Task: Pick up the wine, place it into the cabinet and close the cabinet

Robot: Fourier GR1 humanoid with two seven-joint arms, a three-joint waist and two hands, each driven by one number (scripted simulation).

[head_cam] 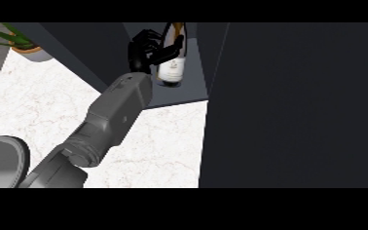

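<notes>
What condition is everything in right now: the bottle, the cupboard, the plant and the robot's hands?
wine bottle: upright, standing inside the cabinet.
cabinet: open.
door: swung out, not closed.
left hand: fingers curled round the bottle's upper part.
right hand: not in view.
potted plant: upright on the counter, apart from the hand.

Wine bottle (171, 68): neck top cut off at the view's upper edge, left shoulder hidden behind the left hand (147, 48), label print too small to read; potted plant (20, 41) and grey round object (10, 162) both clipped by the left edge.
</notes>
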